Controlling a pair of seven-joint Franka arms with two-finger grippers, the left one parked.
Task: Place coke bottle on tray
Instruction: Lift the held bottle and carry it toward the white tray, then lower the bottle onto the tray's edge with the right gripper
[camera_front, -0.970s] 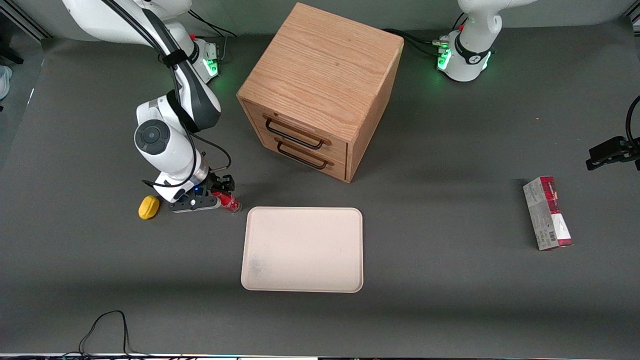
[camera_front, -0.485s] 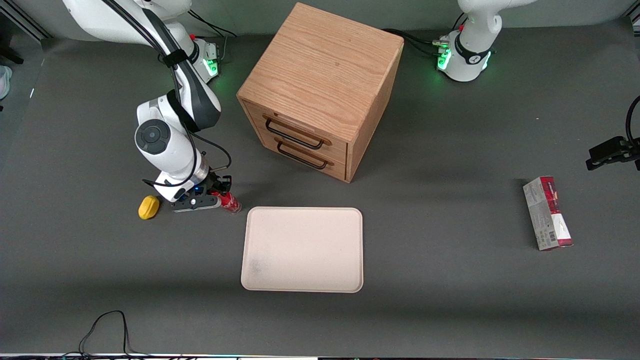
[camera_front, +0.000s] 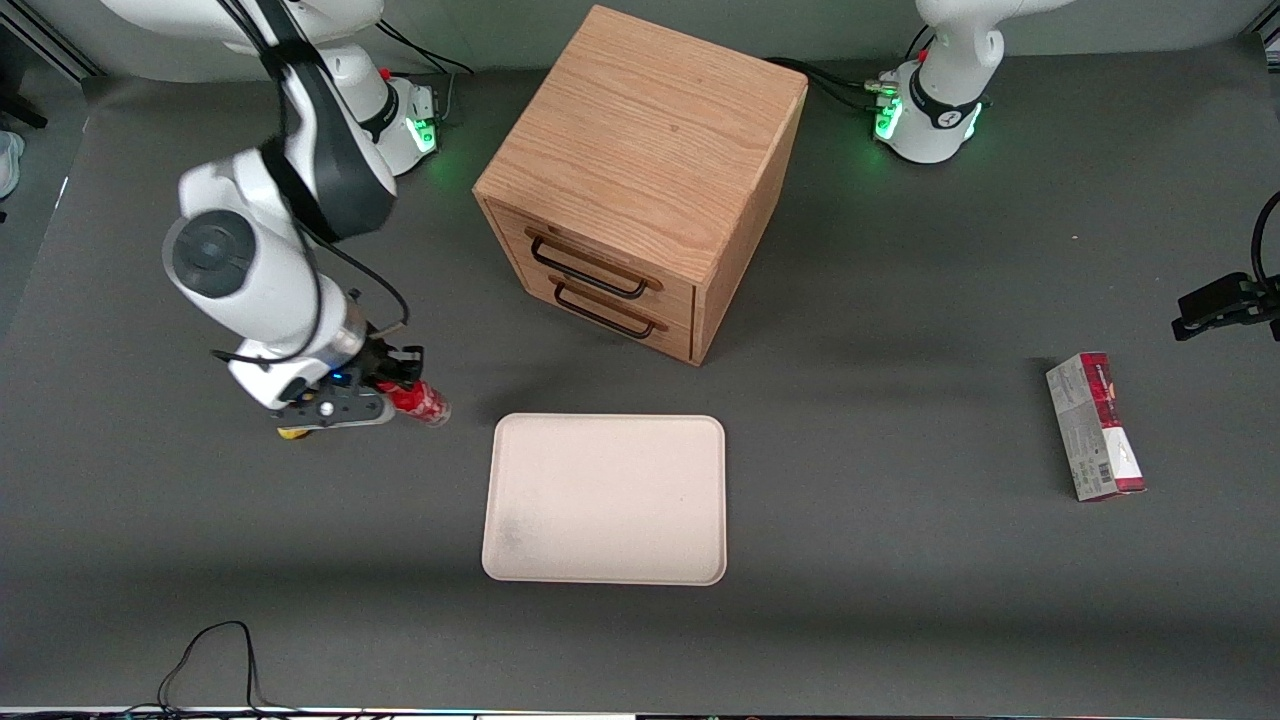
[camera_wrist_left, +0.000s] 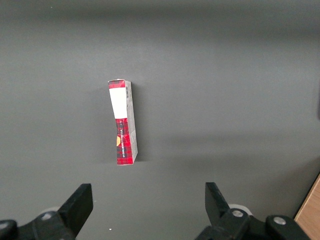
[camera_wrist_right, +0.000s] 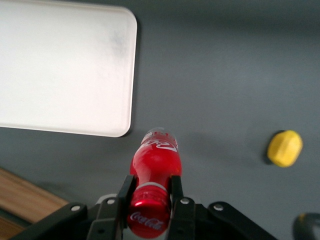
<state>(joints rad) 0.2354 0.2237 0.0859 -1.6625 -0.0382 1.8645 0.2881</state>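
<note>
We see the end effector (camera_wrist_right: 149, 197) clamped on the neck of the small red coke bottle (camera_wrist_right: 156, 162), held above the grey worktop (camera_front: 900, 560), the pale cream-pink rectangular tray (camera_front: 605, 498) nearby.

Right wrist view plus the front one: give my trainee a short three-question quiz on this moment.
1. True or false: the coke bottle already rests on the tray.
2. The gripper grips the bottle at: A) its neck, just under the cap; B) its clear base; C) nothing.
3. Fill in: the red-and-grey carton lies toward the ______ arm's end of the table.

Key:
1. False; it hangs in the gripper above the table, beside the tray.
2. A.
3. Parked.
</note>
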